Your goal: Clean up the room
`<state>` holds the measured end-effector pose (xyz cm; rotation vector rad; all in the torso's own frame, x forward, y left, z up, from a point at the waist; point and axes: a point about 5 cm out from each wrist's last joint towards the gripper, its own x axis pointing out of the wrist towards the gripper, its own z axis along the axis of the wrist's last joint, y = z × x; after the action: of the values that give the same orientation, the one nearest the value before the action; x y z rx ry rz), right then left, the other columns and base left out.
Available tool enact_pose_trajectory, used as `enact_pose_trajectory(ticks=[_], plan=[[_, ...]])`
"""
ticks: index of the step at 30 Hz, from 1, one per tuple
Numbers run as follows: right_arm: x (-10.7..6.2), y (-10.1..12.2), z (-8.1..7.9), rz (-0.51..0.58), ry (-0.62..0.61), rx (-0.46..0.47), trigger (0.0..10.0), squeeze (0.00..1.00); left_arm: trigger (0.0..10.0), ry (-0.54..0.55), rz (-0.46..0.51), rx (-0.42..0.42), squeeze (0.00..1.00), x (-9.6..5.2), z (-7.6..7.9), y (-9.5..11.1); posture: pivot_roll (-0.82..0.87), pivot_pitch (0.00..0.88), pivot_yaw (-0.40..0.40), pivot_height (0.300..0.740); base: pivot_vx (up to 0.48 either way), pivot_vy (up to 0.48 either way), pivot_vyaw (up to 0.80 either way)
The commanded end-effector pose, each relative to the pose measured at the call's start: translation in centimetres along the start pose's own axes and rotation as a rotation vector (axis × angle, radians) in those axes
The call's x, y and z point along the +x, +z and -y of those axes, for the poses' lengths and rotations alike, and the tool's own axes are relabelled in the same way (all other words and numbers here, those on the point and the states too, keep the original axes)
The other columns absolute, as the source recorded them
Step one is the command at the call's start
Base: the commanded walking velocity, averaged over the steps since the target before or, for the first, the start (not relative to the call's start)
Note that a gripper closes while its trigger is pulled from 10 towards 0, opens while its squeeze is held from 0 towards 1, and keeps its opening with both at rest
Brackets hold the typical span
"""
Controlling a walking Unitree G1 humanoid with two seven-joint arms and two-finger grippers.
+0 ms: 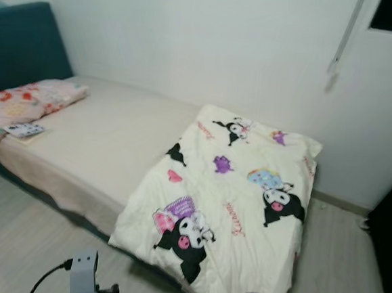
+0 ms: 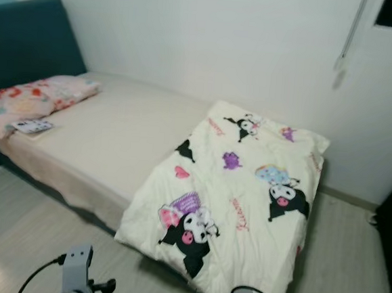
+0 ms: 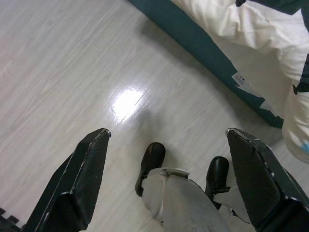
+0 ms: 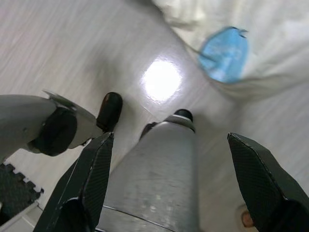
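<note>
The robot stood on the pale wood floor (image 1: 12,234) facing the long side of a bed (image 1: 108,139) pushed against a white wall, with a teal headboard (image 1: 20,44) at the head end. A cream blanket (image 1: 229,203) printed with cartoon characters lay spread flat over the foot end, its lower edge hanging over the near side of the bed towards the floor. At the head end a floral pillow (image 1: 29,103) sat against the headboard, and a small printed booklet or packet (image 1: 24,130) lay on the mattress just beside it, near the front edge; what it was could not be made out.

Both arms hung low and idle. The left claw (image 3: 169,179) was released, its two black fingers wide apart over bare floor with the robot's own legs and dark feet between them. The right claw (image 4: 169,179) was likewise released and grasped nothing, with a fold of the blanket and a blue patch (image 4: 223,54) on it beyond.

As a judgement, the tidying looked largely undone or only beginning: the blanket covered just one end of the bed instead of being drawn up or folded, and the small item on the mattress was not yet put away. Nothing was in either claw, so the next step called for approaching the bed and choosing one of these
</note>
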<state>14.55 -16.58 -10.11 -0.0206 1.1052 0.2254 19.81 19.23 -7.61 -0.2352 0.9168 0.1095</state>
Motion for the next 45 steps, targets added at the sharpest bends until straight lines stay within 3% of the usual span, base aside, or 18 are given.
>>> enact_pose_trajectory(ticks=[1,37,45], plan=[[0.01,-0.84,-0.48,-0.031,0.011,0.0,10.0,0.0,10.0,0.014,-0.017,0.017,0.0,-0.1,-0.46,-0.27,0.0,0.0,0.012,0.74,0.0,0.0,0.42],[-0.03,-1.02,-0.4,-0.033,-0.003,-0.03,10.0,0.0,10.0,-0.01,-0.019,0.047,0.0,-0.06,-0.1,-0.3,0.0,0.0,0.008,0.74,0.0,0.0,0.42],[-0.03,-0.76,-0.23,-0.006,-0.027,-0.018,10.0,0.0,10.0,-0.025,-0.03,0.087,0.0,-0.05,-0.03,-0.36,0.0,0.0,0.011,0.74,0.0,-0.18,0.29]])
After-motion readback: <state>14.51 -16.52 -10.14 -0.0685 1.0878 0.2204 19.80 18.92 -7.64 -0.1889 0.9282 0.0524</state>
